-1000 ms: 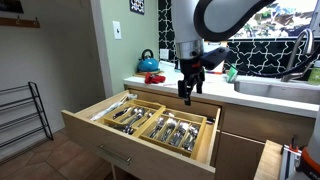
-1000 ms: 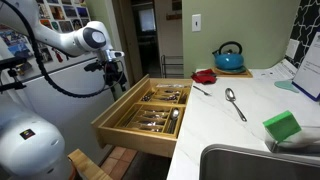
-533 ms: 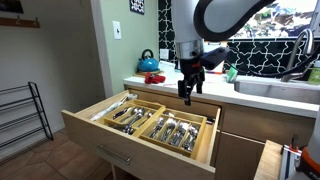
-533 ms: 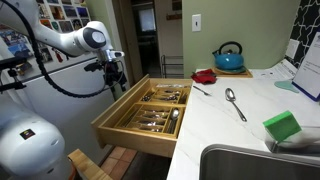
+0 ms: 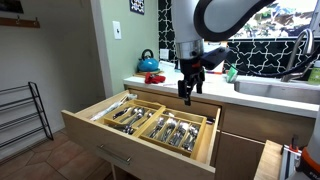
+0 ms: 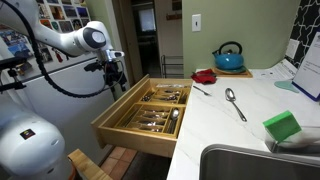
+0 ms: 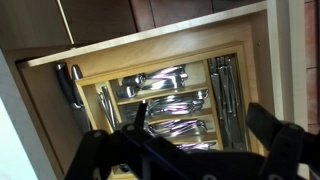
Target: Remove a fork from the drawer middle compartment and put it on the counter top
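Observation:
The drawer stands pulled open under the counter top; both also show in an exterior view, the drawer and the counter top. Its wooden organiser holds silver cutlery in long parallel sections, and the middle compartment is full of it. My gripper hangs above the drawer's front part, apart from the cutlery. In the wrist view its fingers are spread wide and hold nothing.
A spoon and a smaller utensil lie on the counter. A blue kettle, a red cloth, a green sponge and the sink are there too. The wooden board of my stand is beside the drawer.

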`<action>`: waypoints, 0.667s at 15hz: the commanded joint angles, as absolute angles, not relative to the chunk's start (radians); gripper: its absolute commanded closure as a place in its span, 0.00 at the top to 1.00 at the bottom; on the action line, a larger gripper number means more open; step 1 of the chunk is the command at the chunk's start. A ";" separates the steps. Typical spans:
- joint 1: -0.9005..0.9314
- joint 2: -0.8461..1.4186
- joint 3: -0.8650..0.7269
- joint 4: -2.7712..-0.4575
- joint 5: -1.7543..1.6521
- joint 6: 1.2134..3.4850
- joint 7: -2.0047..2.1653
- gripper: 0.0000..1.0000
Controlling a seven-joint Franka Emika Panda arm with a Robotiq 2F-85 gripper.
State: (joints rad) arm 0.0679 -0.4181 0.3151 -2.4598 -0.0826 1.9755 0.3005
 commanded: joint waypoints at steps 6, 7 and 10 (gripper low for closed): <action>0.074 -0.356 0.178 -2.513 0.106 2.126 0.340 1.00; 0.071 -0.343 0.164 -2.527 0.138 2.151 0.345 1.00; 0.057 -0.303 0.131 -2.569 0.209 2.244 0.372 1.00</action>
